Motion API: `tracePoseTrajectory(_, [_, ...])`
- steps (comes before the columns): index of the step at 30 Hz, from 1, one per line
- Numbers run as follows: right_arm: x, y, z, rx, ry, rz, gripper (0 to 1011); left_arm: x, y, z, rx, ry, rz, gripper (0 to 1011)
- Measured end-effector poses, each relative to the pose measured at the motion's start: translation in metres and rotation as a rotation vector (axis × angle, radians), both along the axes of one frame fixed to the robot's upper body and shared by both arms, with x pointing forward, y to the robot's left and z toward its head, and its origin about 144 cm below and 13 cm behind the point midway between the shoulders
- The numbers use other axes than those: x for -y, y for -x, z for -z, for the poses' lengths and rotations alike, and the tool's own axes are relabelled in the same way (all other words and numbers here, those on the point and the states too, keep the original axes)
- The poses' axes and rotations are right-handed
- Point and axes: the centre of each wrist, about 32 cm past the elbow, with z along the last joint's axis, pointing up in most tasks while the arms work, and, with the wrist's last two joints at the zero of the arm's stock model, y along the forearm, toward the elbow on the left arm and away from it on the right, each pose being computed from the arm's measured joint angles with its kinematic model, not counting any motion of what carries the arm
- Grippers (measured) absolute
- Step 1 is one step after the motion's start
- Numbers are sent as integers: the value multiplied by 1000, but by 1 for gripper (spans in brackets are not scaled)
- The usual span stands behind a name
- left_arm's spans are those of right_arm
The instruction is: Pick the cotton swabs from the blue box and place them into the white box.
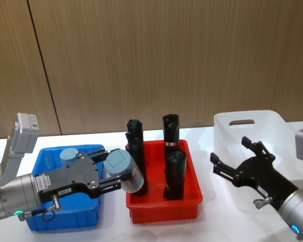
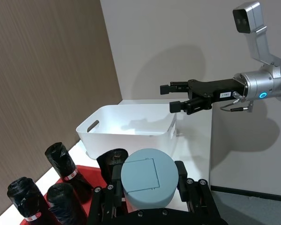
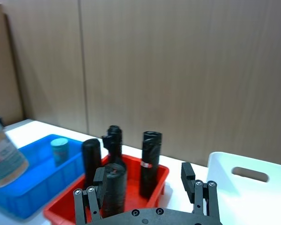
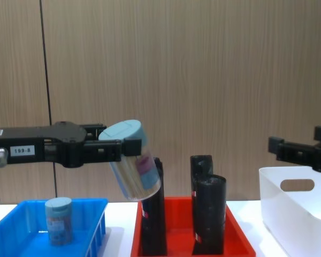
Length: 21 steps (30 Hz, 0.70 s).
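Observation:
My left gripper (image 1: 111, 170) is shut on a cotton swab jar (image 1: 126, 172), a clear cylinder with a pale grey-blue lid (image 2: 147, 177). The jar hangs tilted in the air (image 4: 132, 160), over the gap between the blue box (image 1: 65, 217) and the red tray (image 1: 164, 212). A second cotton swab jar (image 1: 69, 156) stands upright inside the blue box (image 4: 21, 230). The white box (image 1: 252, 118) sits at the far right. My right gripper (image 1: 232, 154) hovers open beside its near left wall, holding nothing.
Between the two boxes, the red tray (image 4: 235, 235) holds four tall black packs (image 1: 174, 174) standing upright. They rise nearly to the height of the held jar. A wood-panelled wall runs behind the white table.

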Motion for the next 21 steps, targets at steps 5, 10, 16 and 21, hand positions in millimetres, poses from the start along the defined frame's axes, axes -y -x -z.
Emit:
tracePoseTrajectory(5, [4, -2, -5, -17, 10, -72, 1001, 0, 0, 0, 0, 0, 0, 670])
tracePoseTrajectory(10, [7, -3, -11, -36, 20, -137, 1001, 0, 0, 0, 0, 0, 0, 670])
tracePoseTrajectory(16, [12, -6, -20, -64, 38, -239, 1002, 0, 0, 0, -1, 0, 1, 670])
tracePoseTrajectory(21, [14, -10, -26, -85, 53, -309, 1001, 0, 0, 0, -1, 0, 0, 671])
